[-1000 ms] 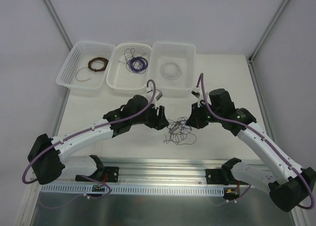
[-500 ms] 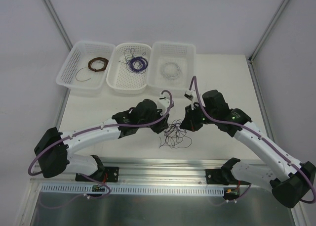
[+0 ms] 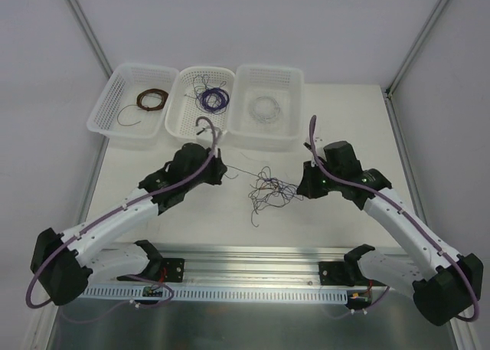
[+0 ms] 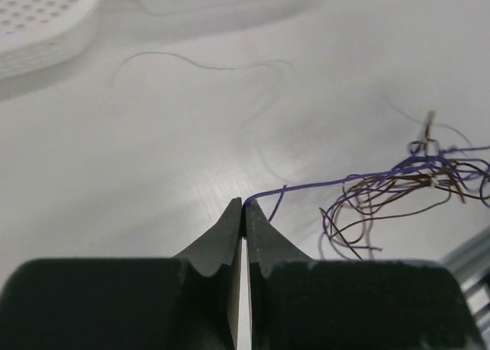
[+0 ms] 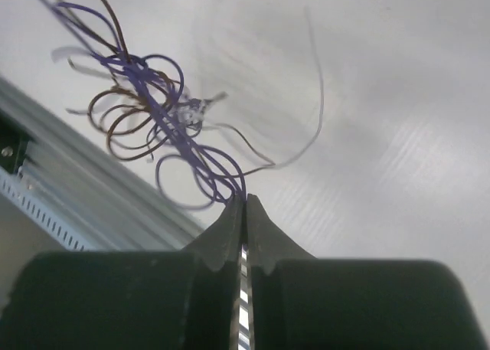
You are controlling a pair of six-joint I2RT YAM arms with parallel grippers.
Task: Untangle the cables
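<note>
left gripper [image 4: 243,212] clamped on stretched purple end of thin purple-brown wire tangle [image 3: 269,189]; right gripper [image 5: 243,206] clamped on opposite side.

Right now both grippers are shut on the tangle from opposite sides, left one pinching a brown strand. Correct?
Not quite. The left gripper is pinching a purple strand, not a brown one. The left wrist view shows it running from the closed tips to the cables. The rest holds: the right gripper is shut on the cables from the opposite side.
</note>
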